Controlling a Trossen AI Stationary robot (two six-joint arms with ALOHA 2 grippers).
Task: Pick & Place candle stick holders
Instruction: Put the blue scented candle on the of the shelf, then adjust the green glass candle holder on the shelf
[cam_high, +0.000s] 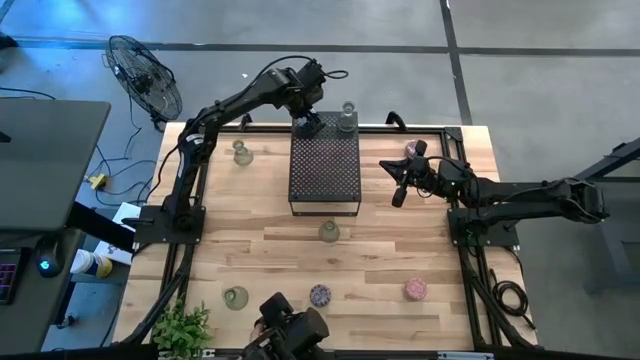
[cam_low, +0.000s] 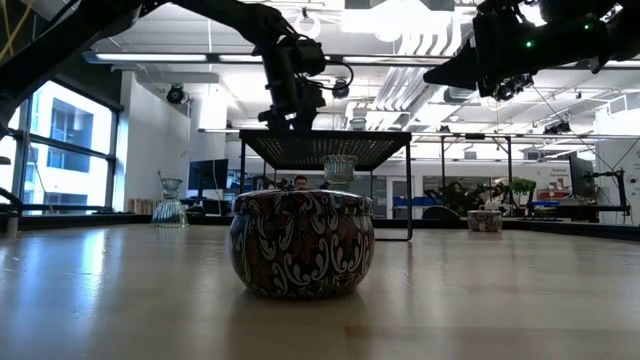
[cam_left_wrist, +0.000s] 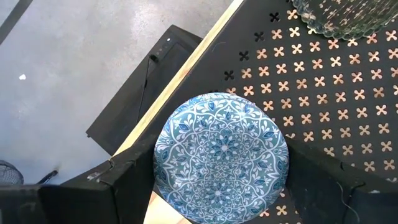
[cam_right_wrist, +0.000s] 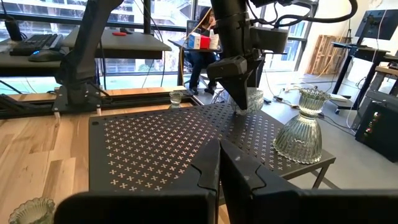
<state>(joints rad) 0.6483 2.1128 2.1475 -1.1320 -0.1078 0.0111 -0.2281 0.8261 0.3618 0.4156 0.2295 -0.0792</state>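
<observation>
Nearest the bench's (cam_high: 300, 250) front edge stand three small holders: a greenish glass cup (cam_high: 235, 297), a patterned purple tin (cam_high: 320, 295) and a pink one (cam_high: 415, 290); the tin fills the middle of the low view. Farther in, another clear glass holder (cam_high: 329, 232) sits just in front of the black perforated stand (cam_high: 324, 170), and one more (cam_high: 240, 152) stands off to the stand's left. The right arm is held well above the bench's right side, elbow out, its right hand (cam_high: 398, 183) pointing at the stand with fingers pressed together and gripping nothing — a pink holder (cam_high: 411, 150) sits just beyond it. The left arm reaches from its base up and over to the stand's far edge, wrist bent downward; the left hand (cam_high: 308, 125) is open around a blue-and-white patterned holder (cam_left_wrist: 221, 157), which sits on the stand's far left corner. A ribbed clear glass holder (cam_high: 347, 122) stands on the same far edge, just beside it.
</observation>
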